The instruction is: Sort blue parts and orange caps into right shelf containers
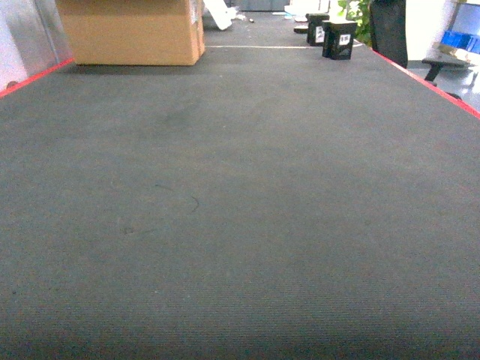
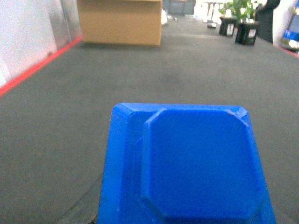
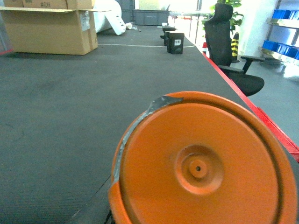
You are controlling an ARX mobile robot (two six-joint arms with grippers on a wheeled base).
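1. One wide grey carpet floor [image 1: 240,225] takes up almost the whole head view, edged by a red line [image 1: 420,79] on each side; neither arm nor gripper shows in that view.
2. A big cardboard box [image 1: 131,30] stands at the far left, well apart from everything else.
3. A black office chair [image 3: 229,51] stands off the carpet to the right, and beyond it blue shelf bins [image 3: 280,46] sit on a rack, far away. I judge these to be the right shelf containers, so the drop-off lies to the right, on the right arm's side.
4. Two small black pots [image 1: 337,39] stand at the far end, near the right edge.
5. An orange round piece [image 3: 201,163], a flat disc with a small centre hole, fills the bottom of the right wrist view, very close to the camera. The right gripper itself is hidden, so whether it is clamped on the disc I cannot tell.
6. A blue moulded piece [image 2: 187,168] with cut corners fills the bottom of the left wrist view in the same way; the left gripper is hidden too, and its state cannot be told.
7. No small loose parts or caps show on the floor.
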